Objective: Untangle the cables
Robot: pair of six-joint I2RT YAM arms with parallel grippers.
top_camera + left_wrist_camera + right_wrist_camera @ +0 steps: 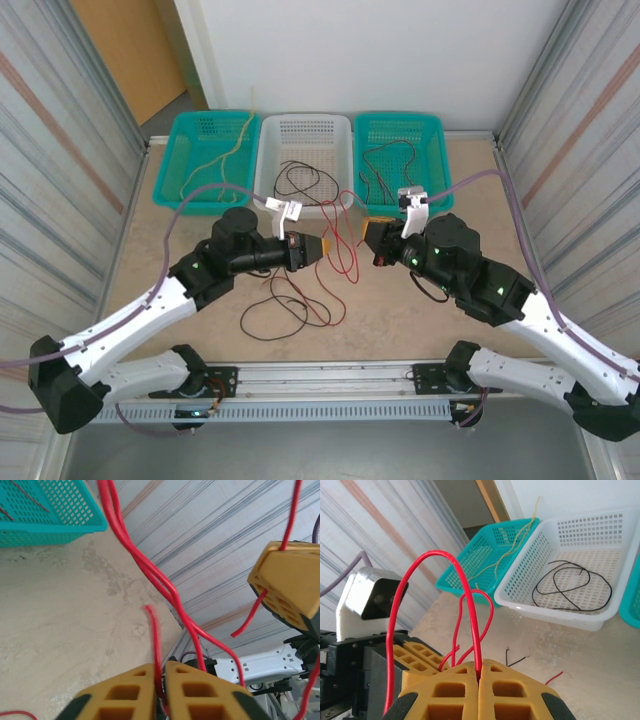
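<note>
A red cable [341, 236] hangs in long loops between my two grippers above the middle of the table. My left gripper [320, 250] is shut on one strand of it, which runs up from between the yellow jaws [160, 668]. Facing it, my right gripper [373, 242] is shut on another strand of the same red cable [470, 605], pinched at the jaw tips [479, 667]. Below the left gripper, more red and black cables [290, 305] lie in tangled loops on the table.
Three baskets stand at the back: a teal one [190, 122] with yellowish cables [215, 160], a white one [305, 118] with black cables [570, 582], and a teal one [400, 118] with dark cables. Corrugated walls close in both sides.
</note>
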